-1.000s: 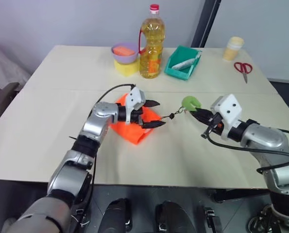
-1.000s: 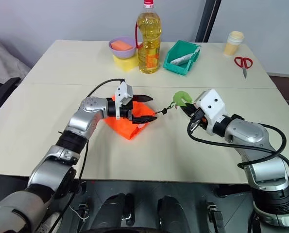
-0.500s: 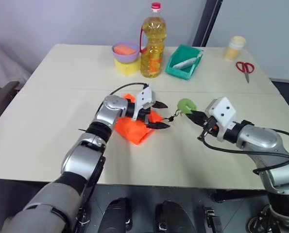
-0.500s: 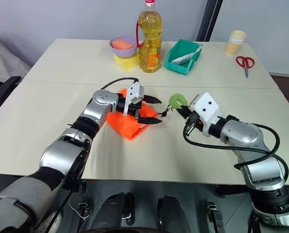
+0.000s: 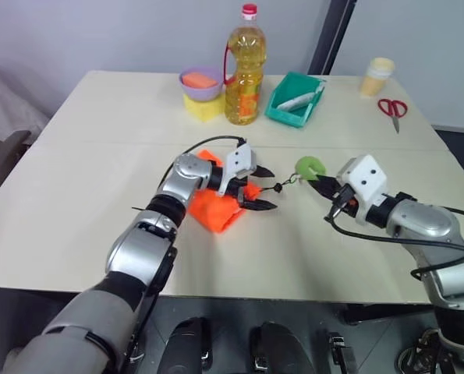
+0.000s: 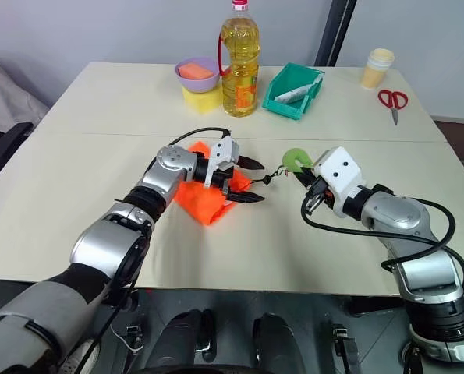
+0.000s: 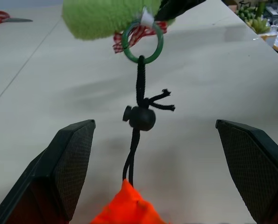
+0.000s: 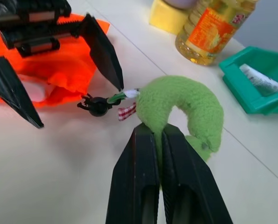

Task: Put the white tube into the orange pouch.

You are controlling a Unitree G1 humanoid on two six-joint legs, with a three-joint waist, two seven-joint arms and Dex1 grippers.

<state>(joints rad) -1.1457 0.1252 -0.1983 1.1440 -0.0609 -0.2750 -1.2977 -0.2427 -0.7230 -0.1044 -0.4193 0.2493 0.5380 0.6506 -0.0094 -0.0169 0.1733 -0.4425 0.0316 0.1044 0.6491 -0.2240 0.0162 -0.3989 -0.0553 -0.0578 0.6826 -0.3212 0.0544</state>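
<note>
While your right gripper (image 8: 160,140), at lower centre of its wrist view, pinches the green charm (image 8: 185,105), your left gripper (image 5: 256,187) stands wide over the orange pouch (image 5: 216,209), mid-frame. White, perhaps the white tube (image 8: 33,89), shows inside the pouch. Keep the cord (image 7: 138,98) taut and close on the toggle (image 7: 141,117).

At your counter's (image 5: 76,234) centre lies the pouch (image 5: 216,209); its cord (image 5: 282,185) runs toward three o'clock to the disc (image 5: 307,166). At twelve o'clock — bowl (image 5: 200,81), bottle (image 5: 243,68), bin (image 5: 294,100); scissors (image 5: 392,109) at two.
</note>
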